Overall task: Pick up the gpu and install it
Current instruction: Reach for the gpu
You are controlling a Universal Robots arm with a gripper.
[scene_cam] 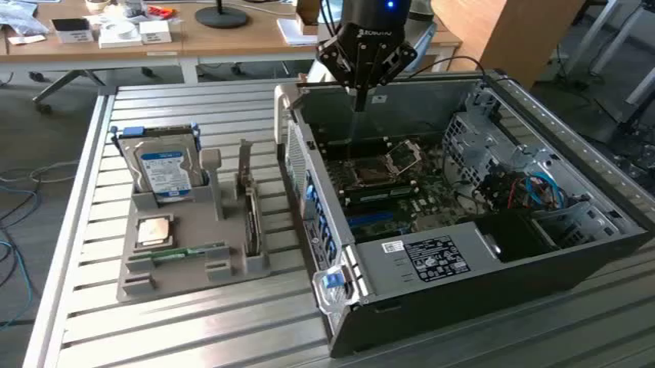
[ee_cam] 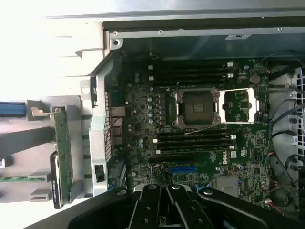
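The gpu (scene_cam: 248, 205) stands on edge in a slot of the grey holder (scene_cam: 184, 268), on the exterior view's left of the open computer case (scene_cam: 573, 253). It is a thin greenish board with a dark face; in the wrist view the gpu (ee_cam: 62, 152) shows edge-on beside the case wall. My gripper (scene_cam: 358, 101) hangs over the far part of the case, above the motherboard (scene_cam: 409, 192), well apart from the gpu. Its fingers (ee_cam: 183, 210) are shut together with nothing between them. A blue card slot (ee_cam: 183, 169) lies on the motherboard (ee_cam: 143, 105) close under the gripper (ee_cam: 167, 193).
A blue-labelled hard drive (scene_cam: 165, 172), a square chip (scene_cam: 153, 230) and a slim green RAM stick (scene_cam: 189, 251) also sit in the holder. The empty processor socket (ee_cam: 200, 107) and cables (scene_cam: 527, 192) lie inside the case. Desks with clutter (scene_cam: 123, 34) stand beyond the slatted table (scene_cam: 205, 330).
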